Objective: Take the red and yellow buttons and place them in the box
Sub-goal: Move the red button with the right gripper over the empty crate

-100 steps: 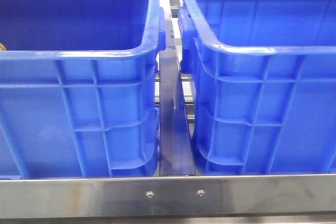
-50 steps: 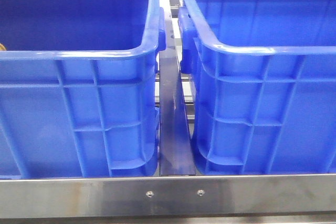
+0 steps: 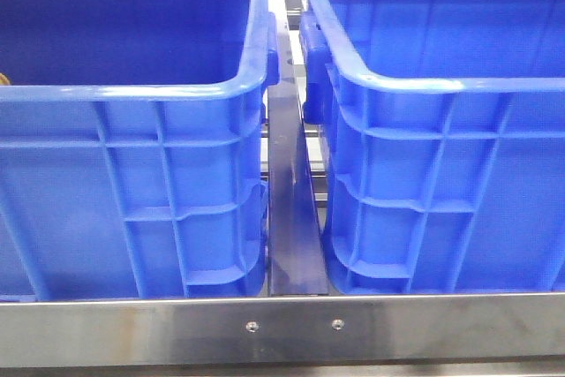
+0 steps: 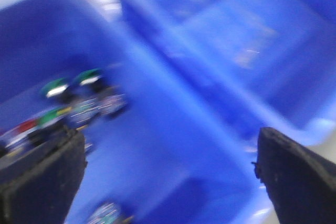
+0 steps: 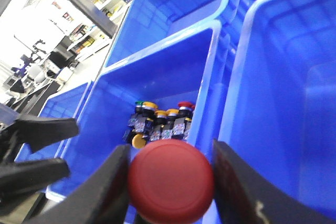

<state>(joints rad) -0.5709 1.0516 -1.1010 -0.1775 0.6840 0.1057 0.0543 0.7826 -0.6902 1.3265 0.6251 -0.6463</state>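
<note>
In the right wrist view my right gripper (image 5: 170, 179) is shut on a dark red button (image 5: 171, 181), its round cap filling the gap between the fingers. It hangs above a blue crate (image 5: 100, 129) that holds a pile of buttons (image 5: 160, 121) with yellow (image 5: 139, 140), red and green caps. The left wrist view is blurred. My left gripper (image 4: 168, 156) stands open with nothing between its fingers, over a blue crate floor where more buttons (image 4: 86, 100) lie. No gripper shows in the front view. Which crate is the box I cannot tell.
Two tall blue crates (image 3: 132, 94) (image 3: 441, 86) stand side by side behind a steel rail (image 3: 282, 328), a narrow gap (image 3: 291, 200) between them. Beside the button crate is another blue crate (image 5: 294, 103) with no contents showing. Shelves and a walkway lie beyond.
</note>
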